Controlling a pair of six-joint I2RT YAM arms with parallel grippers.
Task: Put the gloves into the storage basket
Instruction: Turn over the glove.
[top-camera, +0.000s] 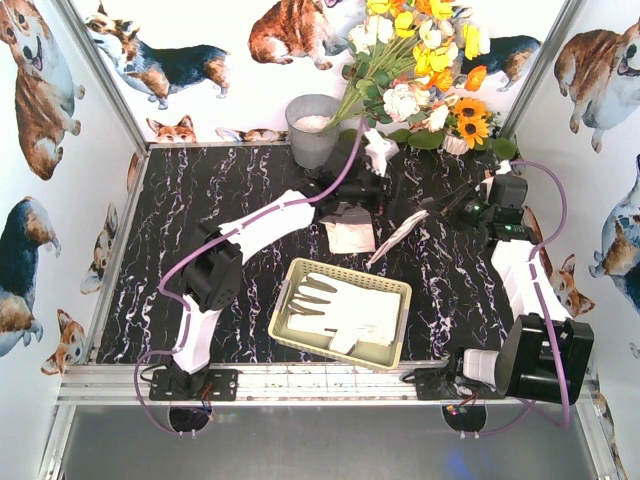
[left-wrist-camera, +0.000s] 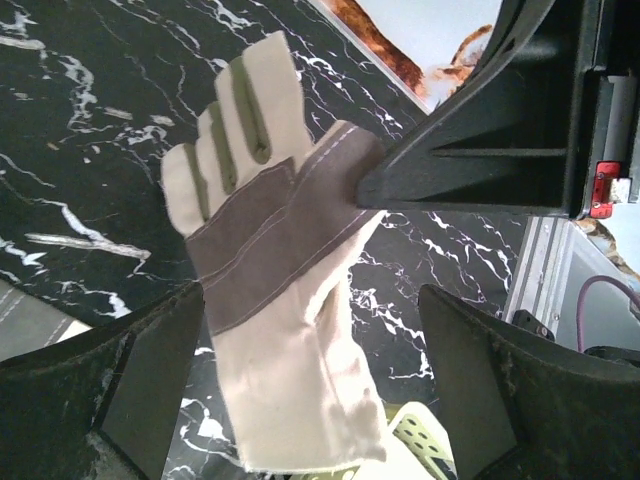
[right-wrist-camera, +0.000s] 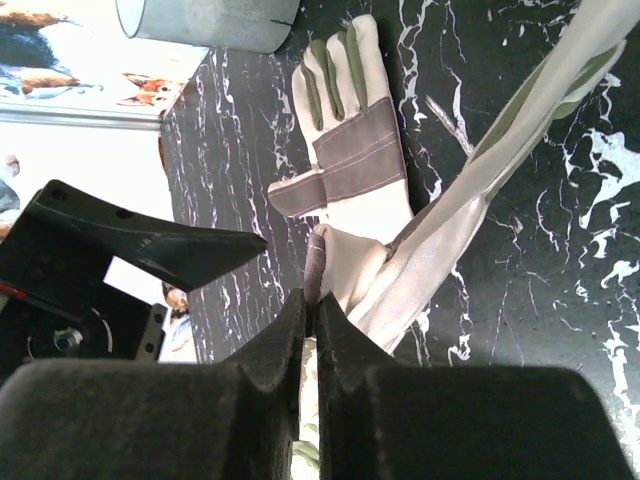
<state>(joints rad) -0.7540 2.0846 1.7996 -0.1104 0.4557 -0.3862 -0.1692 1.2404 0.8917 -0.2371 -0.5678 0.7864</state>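
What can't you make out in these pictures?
- Top view: how many gloves lie in the storage basket; they overlap.
- Right wrist view: far end of the glove in the right gripper; frame edge cuts it.
- Left wrist view: the held glove's thumb tip, behind that gripper.

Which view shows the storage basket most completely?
The top external view: the whole storage basket appears, with gloves inside. The left wrist view shows only its corner; the right wrist view shows nothing sure of it.
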